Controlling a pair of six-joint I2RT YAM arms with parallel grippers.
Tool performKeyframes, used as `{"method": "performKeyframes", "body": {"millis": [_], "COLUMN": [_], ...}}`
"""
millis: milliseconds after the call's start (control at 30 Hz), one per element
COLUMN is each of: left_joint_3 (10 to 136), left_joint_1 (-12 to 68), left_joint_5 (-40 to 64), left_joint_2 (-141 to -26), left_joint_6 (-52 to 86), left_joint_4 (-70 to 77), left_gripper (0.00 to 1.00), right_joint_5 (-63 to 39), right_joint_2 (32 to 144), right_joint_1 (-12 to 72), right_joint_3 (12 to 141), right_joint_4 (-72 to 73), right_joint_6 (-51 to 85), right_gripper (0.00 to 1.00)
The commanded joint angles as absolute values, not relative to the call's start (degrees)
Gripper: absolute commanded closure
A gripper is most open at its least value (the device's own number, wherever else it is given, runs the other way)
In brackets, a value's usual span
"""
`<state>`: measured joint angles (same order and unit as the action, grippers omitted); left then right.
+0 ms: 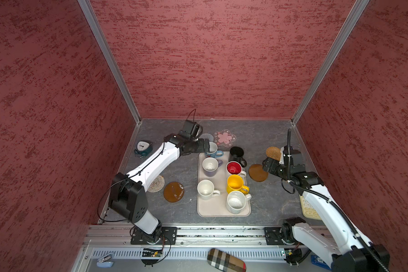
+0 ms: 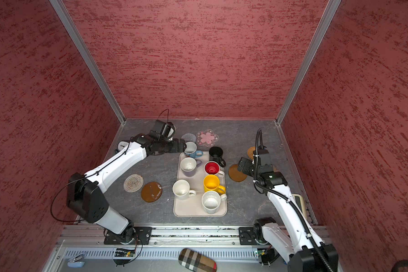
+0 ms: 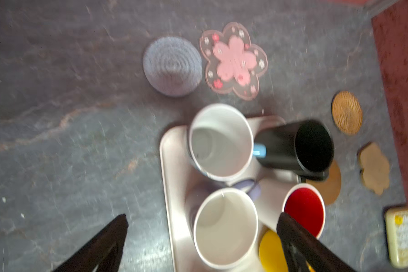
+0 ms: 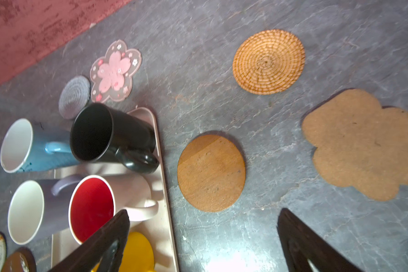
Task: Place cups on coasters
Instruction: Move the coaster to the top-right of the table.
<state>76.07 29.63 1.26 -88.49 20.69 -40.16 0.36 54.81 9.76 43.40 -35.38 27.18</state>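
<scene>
Blue-based cup (image 1: 213, 148) stands upright at the tray's (image 1: 212, 208) far left corner, handle pointing right; the left jaws, wide open, hover just to its left, nearer than the open right jaws

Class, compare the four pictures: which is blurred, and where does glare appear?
Left wrist view: motion-blurred throughout, the pink flower coaster smeared. Right wrist view: sharper, white glare patch on the table. Both top views: sharp, specks of shine on a glossy brown coaster.
</scene>
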Motion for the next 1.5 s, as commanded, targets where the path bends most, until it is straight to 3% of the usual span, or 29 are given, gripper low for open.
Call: {"method": "performKeyframes", "body": {"millis": [0,267,533,1033,1467], "left_joint_3": [70.01,50.99,46.12,44.31,44.88], "left_joint_1": [32.50,34.22,36.23,34.92,30.90], "left_joint_5": [-4.30,-5.10,-5.79,0.81,6.07], "left_joint_2": [-84.67,-69.29,-56.59,-55.86,-56.37], "left_joint_6": [22.13,27.93,29.27,29.44,28.39], "left_joint_4": [-35.24,-29.49,-33.47,-31.26,-31.11], "left_gripper": [0.01,0.01,0.01,0.01,0.01], "right_joint_5": [2.44,3.60,7.83,9.32,7.74], "right_joint_2": [56.12,57.03,59.53,70.86,76.76], "right_joint_1": [10.56,15.94,21.92,22.04,21.98], "right_joint_3": [41.41,33.21,30.14,35.46,38.10], "right_joint_4": [-35.82,-31.36,-29.85,-27.71,-26.42], "right_joint_6": [30.75,36.96,39.43,34.11,29.82], "right_gripper": [0.01,0.04,0.07,0.08,0.19]}}
